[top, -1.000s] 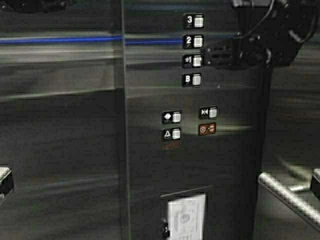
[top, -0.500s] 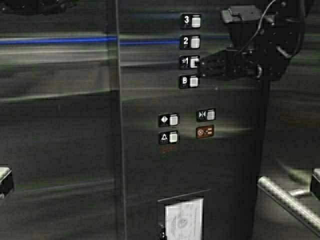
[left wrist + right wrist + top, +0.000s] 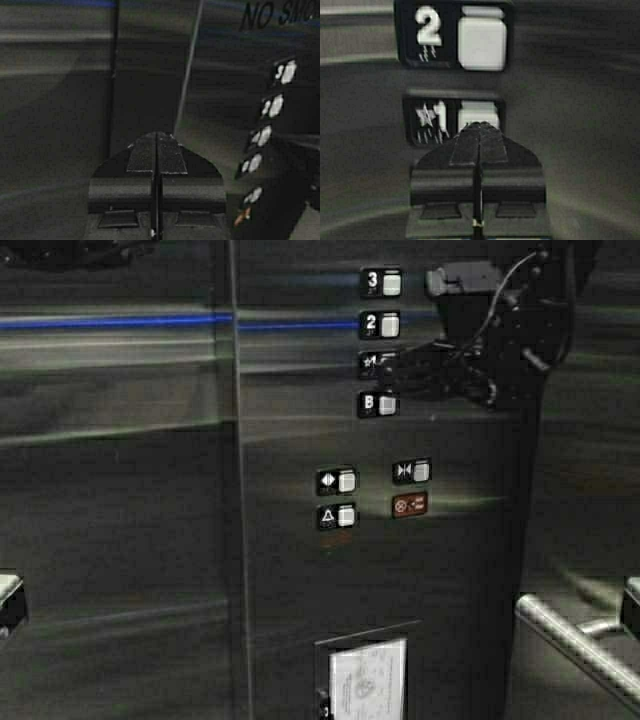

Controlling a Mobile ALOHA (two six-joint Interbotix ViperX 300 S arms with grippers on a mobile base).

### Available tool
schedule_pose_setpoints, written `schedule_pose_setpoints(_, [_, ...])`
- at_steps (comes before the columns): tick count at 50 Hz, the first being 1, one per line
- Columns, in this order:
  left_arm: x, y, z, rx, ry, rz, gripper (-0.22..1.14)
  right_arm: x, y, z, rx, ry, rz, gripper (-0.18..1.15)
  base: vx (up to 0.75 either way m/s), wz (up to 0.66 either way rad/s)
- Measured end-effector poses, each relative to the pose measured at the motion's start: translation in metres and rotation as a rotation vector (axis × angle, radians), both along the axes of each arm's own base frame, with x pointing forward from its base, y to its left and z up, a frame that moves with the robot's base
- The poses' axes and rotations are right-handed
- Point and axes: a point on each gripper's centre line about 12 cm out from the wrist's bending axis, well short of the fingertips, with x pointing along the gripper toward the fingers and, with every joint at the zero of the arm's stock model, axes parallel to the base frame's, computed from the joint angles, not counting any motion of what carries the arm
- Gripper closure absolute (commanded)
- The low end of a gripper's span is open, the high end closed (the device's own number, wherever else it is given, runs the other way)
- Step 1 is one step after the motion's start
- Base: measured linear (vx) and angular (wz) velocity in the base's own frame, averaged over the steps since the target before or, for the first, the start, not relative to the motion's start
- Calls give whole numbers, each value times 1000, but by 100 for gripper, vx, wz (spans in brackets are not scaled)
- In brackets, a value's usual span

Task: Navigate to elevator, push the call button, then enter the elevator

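The robot faces the brushed stainless-steel control panel [image 3: 300, 570] inside the elevator cab, not the call button named in the task, which is nowhere in view. A column of square white floor buttons runs down the panel: 3 [image 3: 392, 282], 2 [image 3: 390, 324], the starred 1 [image 3: 388, 362] and B [image 3: 387, 404]. Below them sit three more buttons with door and alarm symbols [image 3: 347, 481], a red-brown plate, and a white paper certificate behind a window [image 3: 368, 680] at the panel's lower edge.

The right tool [image 3: 392, 362] is raised level with the starred 1 button; its black fingers are pressed together, holding nothing, and their tip is at the button's white face [image 3: 478, 114]. The left tool [image 3: 156, 145] is also closed and empty, pointing at the bare steel wall beside the panel.
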Motion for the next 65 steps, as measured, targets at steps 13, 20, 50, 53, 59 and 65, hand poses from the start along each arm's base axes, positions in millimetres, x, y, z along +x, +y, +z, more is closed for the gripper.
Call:
schedule_pose_setpoints(13, [0,0,0,0,0,0,89,6,3,-5,-2,-4,7,91,0,0])
schedule_pose_setpoints(20, [0,0,0,-2,1,0,89,6,3,-5,0,-3,6,91,-1,0])
schedule_pose_setpoints(50, [-1,0,2,-23,1,0,89,-41,-15,17,-12,33,3,91,0,0])
schedule_pose_setpoints(53, [-1,0,2,-28,3,0,89,-42,-15,19,-11,30,3,91,0,0])
schedule_pose_setpoints(59, [-2,0,2,-43,7,-1,89,-50,-18,23,7,56,-5,91,0,1])
schedule_pose_setpoints(65, [-1,1,3,-49,9,0,89,-62,-26,27,16,164,-44,91,1,0])
